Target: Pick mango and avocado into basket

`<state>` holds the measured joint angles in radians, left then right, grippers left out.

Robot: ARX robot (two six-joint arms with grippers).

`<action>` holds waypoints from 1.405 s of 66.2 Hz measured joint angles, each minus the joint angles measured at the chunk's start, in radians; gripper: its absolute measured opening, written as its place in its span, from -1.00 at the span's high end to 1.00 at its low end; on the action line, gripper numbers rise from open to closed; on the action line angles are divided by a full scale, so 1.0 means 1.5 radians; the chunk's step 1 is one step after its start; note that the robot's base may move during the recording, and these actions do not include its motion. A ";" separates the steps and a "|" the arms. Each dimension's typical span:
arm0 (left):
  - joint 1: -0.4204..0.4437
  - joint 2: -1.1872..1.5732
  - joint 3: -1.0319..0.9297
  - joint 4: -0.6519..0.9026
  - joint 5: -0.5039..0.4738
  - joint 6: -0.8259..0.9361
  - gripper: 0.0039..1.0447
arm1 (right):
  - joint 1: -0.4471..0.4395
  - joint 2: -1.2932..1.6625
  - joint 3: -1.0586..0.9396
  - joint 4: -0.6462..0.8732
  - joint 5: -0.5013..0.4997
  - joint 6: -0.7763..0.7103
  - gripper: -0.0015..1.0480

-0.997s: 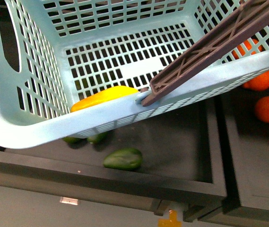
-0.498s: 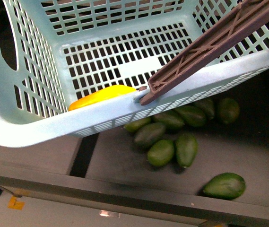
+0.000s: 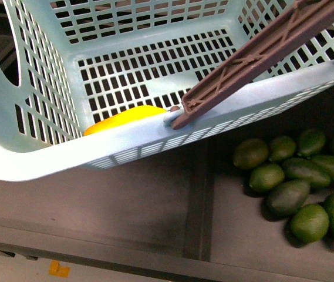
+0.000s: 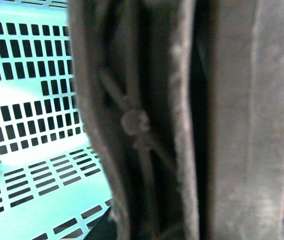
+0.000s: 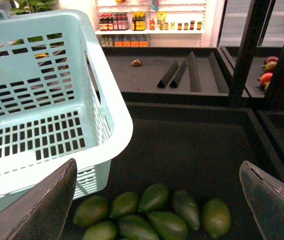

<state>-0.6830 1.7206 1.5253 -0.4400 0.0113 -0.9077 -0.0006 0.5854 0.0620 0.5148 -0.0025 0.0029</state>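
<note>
Mango (image 3: 122, 116) is lying on the basket (image 3: 37, 158) floor against the near wall, so the first half is judged done. The avocado step is in hand. Avocados (image 3: 266, 176) are sitting heaped in the dark bin (image 3: 155, 205), beside the basket, none taken yet.

Right end effector (image 5: 156, 167) is hanging wide open over the heap, holding nothing. Next move calls for dropping onto one fruit at the heap's edge and closing.

Left wrist view is showing mostly the brown handle (image 4: 142, 125), blurred and very near. Left end effector state: cannot tell. Only the right wrist view is showing the spread fingers (image 5: 52, 200).
</note>
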 joint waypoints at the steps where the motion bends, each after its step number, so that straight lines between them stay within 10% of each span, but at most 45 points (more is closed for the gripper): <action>1: 0.002 0.000 0.000 0.000 -0.001 0.000 0.75 | 0.000 0.000 0.000 0.000 -0.001 0.000 -0.83; 20: 0.005 0.000 0.000 0.000 -0.007 0.007 0.75 | 0.002 0.002 0.001 -0.007 0.010 0.005 -0.83; 24: 0.001 0.000 0.000 0.000 -0.002 0.003 0.75 | -0.010 0.044 0.087 -0.227 0.120 0.086 -0.83; 30: -0.004 0.000 0.000 0.000 0.006 0.002 0.75 | -0.109 0.128 0.155 -0.359 0.069 0.119 -0.83; 56: -0.002 0.000 0.000 0.000 -0.008 0.000 0.75 | -0.433 0.633 0.228 -0.072 -0.161 -0.193 -0.83; 93: -0.004 0.000 0.000 0.000 0.004 -0.002 0.75 | -0.396 1.040 0.350 -0.003 -0.158 -0.306 -0.83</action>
<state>-0.6891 1.7206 1.5253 -0.4397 0.0174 -0.9100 -0.5949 2.1448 0.5869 0.5098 -0.2390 -0.4561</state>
